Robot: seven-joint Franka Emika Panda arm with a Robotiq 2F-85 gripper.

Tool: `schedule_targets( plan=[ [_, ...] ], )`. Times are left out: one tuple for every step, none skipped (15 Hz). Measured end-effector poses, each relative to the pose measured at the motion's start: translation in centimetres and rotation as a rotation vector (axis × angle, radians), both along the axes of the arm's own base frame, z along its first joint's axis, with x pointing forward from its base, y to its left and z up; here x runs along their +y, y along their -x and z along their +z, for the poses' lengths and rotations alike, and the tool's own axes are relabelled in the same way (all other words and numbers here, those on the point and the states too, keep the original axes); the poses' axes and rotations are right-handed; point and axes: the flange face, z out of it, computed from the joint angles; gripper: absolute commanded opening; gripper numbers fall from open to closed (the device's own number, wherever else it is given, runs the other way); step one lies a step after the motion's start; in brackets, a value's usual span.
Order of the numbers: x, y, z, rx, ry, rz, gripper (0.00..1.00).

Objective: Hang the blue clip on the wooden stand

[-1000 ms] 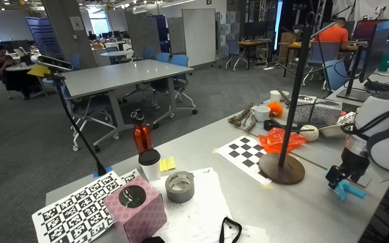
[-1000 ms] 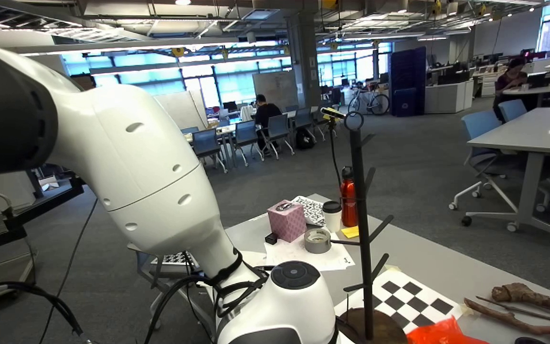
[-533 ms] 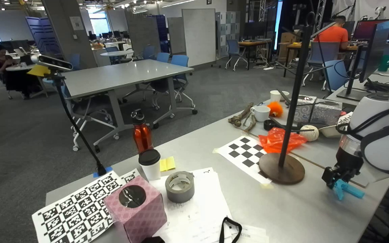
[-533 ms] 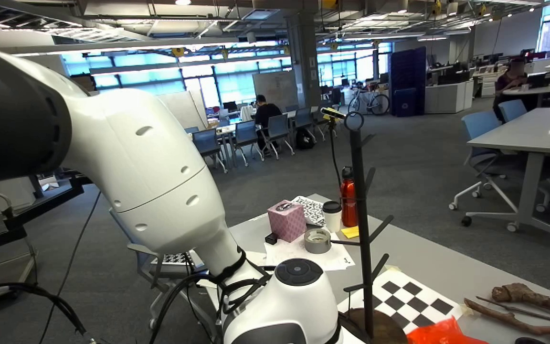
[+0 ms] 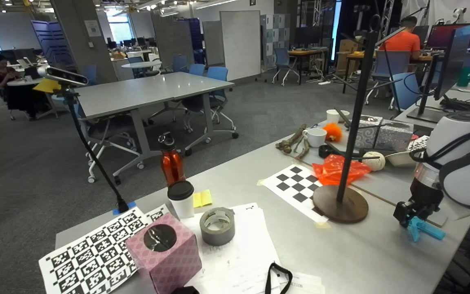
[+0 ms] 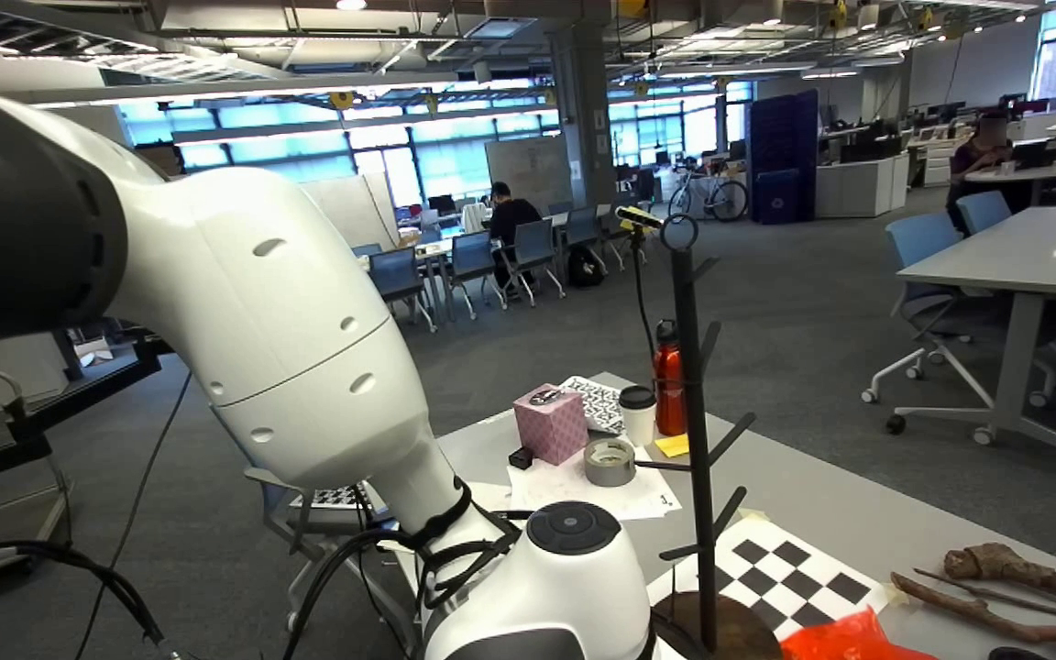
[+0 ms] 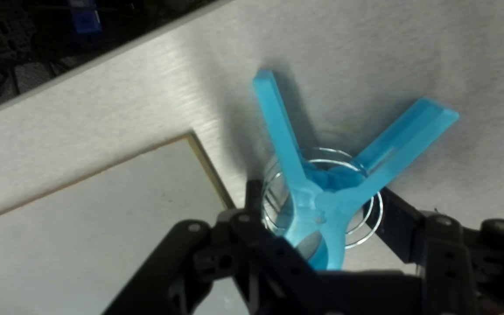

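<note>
Grey carpet (image 5: 255, 118), blue chairs (image 5: 217, 74) and an orange-shirted person (image 5: 401, 42), all well behind the claw (image 7: 322, 209); grey table (image 5: 300, 241) directly below. Clamped on the clip (image 7: 330, 205) near its middle, with black fingers (image 7: 396, 227) at either side. In the wrist view, blue handles (image 7: 279, 127) spread in a V, pointing away from the claw. Low over the table; from these angles, hard to tell whether touching it. Left of the claw in the wrist view, pale brown-edged board (image 7: 116, 227), partly hidden behind the claw.

In both exterior views, tall stand (image 5: 355, 118), upright on a round base (image 5: 327, 206). In an exterior view, left of the claw and apart from the clip. On the side of the base away from the claw, checkered sheet (image 5: 298, 185); beyond the stand, red bag (image 5: 327, 169) with a white ball (image 5: 373, 161) just beside it. Farther back from the claw, mug (image 5: 314, 138), orange fluff (image 5: 333, 132) and sticks (image 5: 294, 139). Far to the left of the claw, tape (image 5: 218, 237), pink box (image 5: 174, 263), lidded cup (image 5: 182, 204) and red bottle (image 5: 172, 163). White arm (image 5: 469, 183) above the claw, to its right.
</note>
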Motion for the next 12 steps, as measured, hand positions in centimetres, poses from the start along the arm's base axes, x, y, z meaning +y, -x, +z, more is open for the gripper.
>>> schedule_targets(
  plan=[
    [-0.2,0.4,0.1,0.005,0.006,-0.002,0.37],
    [-0.3,0.9,0.4,0.011,0.013,-0.002,0.37],
    [-0.3,1.4,0.7,0.016,0.017,-0.002,0.37],
    [-0.2,1.9,1.1,0.02,0.021,0.0,0.37],
    [-0.1,2.3,1.6,0.024,0.024,0.001,0.37],
    [0.1,2.6,2.3,0.027,0.026,0.005,0.37],
    [0.3,2.9,3.0,0.028,0.029,0.014,0.37],
    [0.5,3.0,3.9,0.026,0.033,0.026,0.37],
    [0.7,3.1,4.8,0.02,0.038,0.04,0.37],
    [0.9,3.1,5.9,0.014,0.046,0.058,0.37],
    [1.0,3.1,6.9,0.005,0.055,0.077,0.37],
    [1.1,3.0,8.0,-0.005,0.066,0.098,0.37]
  ],
)
